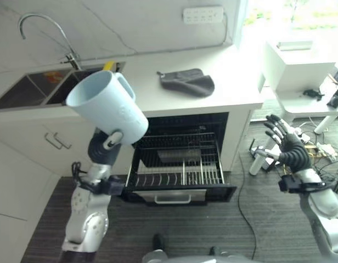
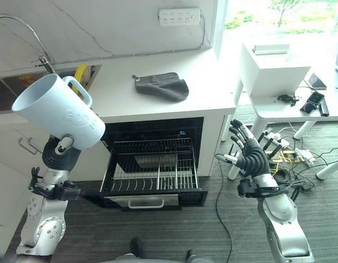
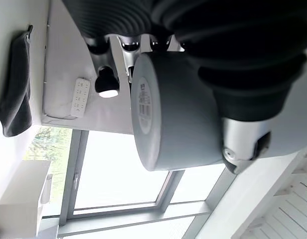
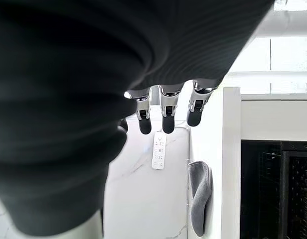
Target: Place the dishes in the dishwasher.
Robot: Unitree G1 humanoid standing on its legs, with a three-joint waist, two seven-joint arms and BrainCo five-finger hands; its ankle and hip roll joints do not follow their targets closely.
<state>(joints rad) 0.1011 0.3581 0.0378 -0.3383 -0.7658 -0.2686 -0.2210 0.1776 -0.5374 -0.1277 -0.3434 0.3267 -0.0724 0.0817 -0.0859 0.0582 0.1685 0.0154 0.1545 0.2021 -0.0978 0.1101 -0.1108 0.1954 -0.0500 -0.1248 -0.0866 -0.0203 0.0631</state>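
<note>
The left robot hand is raised at the left of the scene, its fingers curled round the base of a large pale-blue plastic cup with a side handle. The cup is held tilted in the air, mouth up and to the left, in front of the near edge of the white desk and up and left of the open dishwasher. In the left wrist view the cup's side lies against the palm, its flat grey-looking bottom facing left, with dark fingertips showing past its rim.

The right robot hand hovers at the right, well apart from the dishwasher, fingers straight and spread, holding nothing.

The built-in dishwasher's black wire rack is pulled out towards the near side below the desk, between the two robot hands; a dark flat piece lies inside it, too dim to identify.

On the desk lie a crumpled dark-grey cloth, right of centre, and a steel double sink at far left with a curved chrome tap; a yellow object stands at the sink's right edge. A white socket strip is fixed to the far wall. To the right stands a low white table carrying a white box and small dark devices.
</note>
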